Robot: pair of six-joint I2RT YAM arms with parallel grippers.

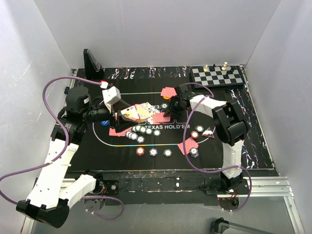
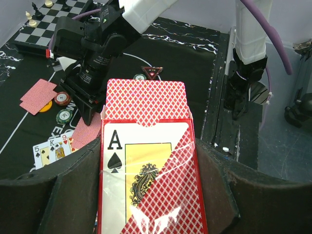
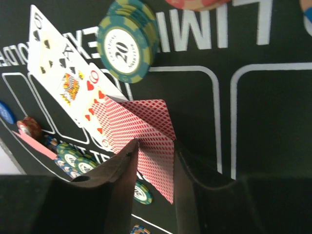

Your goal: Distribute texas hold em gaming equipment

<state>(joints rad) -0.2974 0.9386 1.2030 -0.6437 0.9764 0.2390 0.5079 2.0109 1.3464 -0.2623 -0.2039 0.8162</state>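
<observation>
Two dark jaws stand slightly apart, a red-backed card (image 3: 157, 161) between them on the black mat (image 3: 195, 117). Just beside lie face-up cards (image 3: 68, 78) and a green chip stack (image 3: 127, 41).

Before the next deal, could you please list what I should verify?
1. Left pincer clamps the red playing-card box: ok.
2. Red-patterned-back deck protrudes from the box top: ok.
3. Right pincer stands open around the face-down red-backed card on the black felt mat: ok.
4. That card lies fully flat: not ok, tilted.
5. It is clear of the face-up playing cards: not ok, overlapping.
</observation>
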